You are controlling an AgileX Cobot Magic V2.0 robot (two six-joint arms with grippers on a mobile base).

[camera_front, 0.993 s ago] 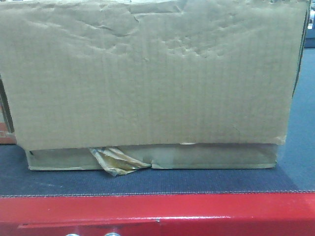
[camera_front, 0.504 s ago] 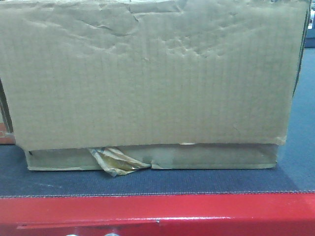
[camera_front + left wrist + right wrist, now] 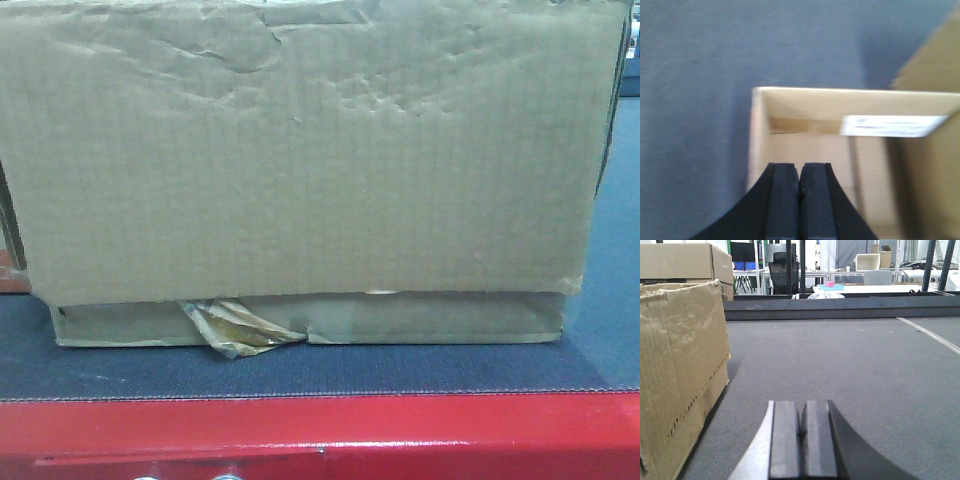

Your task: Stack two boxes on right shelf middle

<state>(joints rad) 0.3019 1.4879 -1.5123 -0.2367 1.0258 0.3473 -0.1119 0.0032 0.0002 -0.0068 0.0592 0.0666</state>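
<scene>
A large brown cardboard box (image 3: 300, 150) with a wrinkled face fills the front view. It stands on dark grey felt, and a crumpled tape scrap (image 3: 238, 330) sticks out at its base. From above, the left wrist view shows an open box (image 3: 810, 140) with a white label (image 3: 890, 126). My left gripper (image 3: 800, 170) hangs shut and empty over the box's inside, near its left wall. My right gripper (image 3: 802, 412) is shut and empty, low over the felt, with a box (image 3: 680, 370) standing apart on its left. A second box (image 3: 685, 262) shows behind that one. The shelf is out of view.
The felt platform (image 3: 320, 370) ends in a red front edge (image 3: 320, 430). In the right wrist view the grey felt (image 3: 850, 355) runs back to a low dark rim (image 3: 840, 310). Dark uprights (image 3: 934, 265), tables and a chair (image 3: 782, 275) stand beyond.
</scene>
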